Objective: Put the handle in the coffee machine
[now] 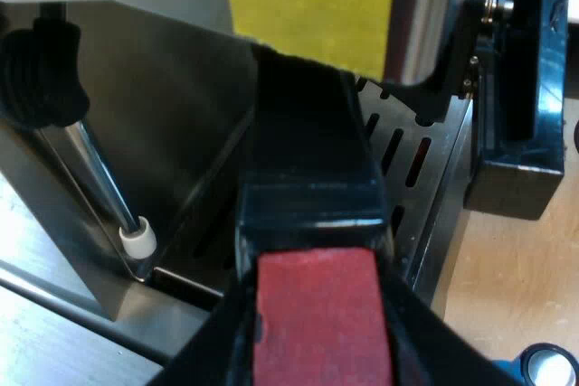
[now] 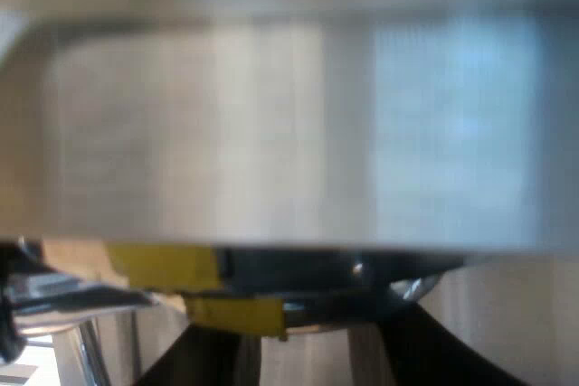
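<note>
While your left gripper [image 1: 317, 350] clamps the handle [image 1: 308, 169] by its red end [image 1: 315, 314], over the drip tray [image 1: 412, 146] fronting the espresso machine [image 1: 172, 88], expect stiff, head-heavy metal; grip firmly. Your right gripper [image 2: 308, 363] gapes empty.

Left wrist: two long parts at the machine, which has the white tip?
The thin metal steam wand under the black knob; the dark handle ends in red.

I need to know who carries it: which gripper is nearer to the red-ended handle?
Left. The left gripper is closed around the handle at its red end, over the machine's slotted drip tray. The right gripper is close against a broad metal surface.
</note>
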### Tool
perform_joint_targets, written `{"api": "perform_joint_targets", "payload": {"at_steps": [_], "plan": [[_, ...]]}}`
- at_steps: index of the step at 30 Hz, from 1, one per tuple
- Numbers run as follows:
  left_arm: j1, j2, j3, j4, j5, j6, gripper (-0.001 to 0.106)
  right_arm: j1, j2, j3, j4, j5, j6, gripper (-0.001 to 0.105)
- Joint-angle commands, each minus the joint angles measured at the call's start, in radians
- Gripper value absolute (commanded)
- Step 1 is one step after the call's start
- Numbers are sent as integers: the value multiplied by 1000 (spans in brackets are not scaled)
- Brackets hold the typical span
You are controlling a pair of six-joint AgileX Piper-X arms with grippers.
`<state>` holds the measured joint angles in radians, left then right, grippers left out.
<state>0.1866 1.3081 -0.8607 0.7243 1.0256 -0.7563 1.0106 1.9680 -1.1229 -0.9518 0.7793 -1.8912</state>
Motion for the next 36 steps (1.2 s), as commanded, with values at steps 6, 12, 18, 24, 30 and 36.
{"api": "perform_joint_targets", "payload": {"at_steps": [6,12,18,24,30,36], "plan": [[-1,-31,-17,-46,110,-22,0,-6,-11,-8,-62,2,-20,27],[-1,-31,-17,-39,102,-25,0,-6,-11,-8,-62,2,-20,27],[-1,-31,-17,-39,94,-25,0,-6,-11,-8,-69,2,-20,27],[-1,-31,-17,-39,88,-25,0,-6,-11,-8,-69,2,-20,27],[-1,-31,-17,-39,88,-25,0,-6,-11,-8,-69,2,-20,27],[-1,-31,-17,-39,88,-25,0,-6,-11,-8,-69,2,-20,27]]}}
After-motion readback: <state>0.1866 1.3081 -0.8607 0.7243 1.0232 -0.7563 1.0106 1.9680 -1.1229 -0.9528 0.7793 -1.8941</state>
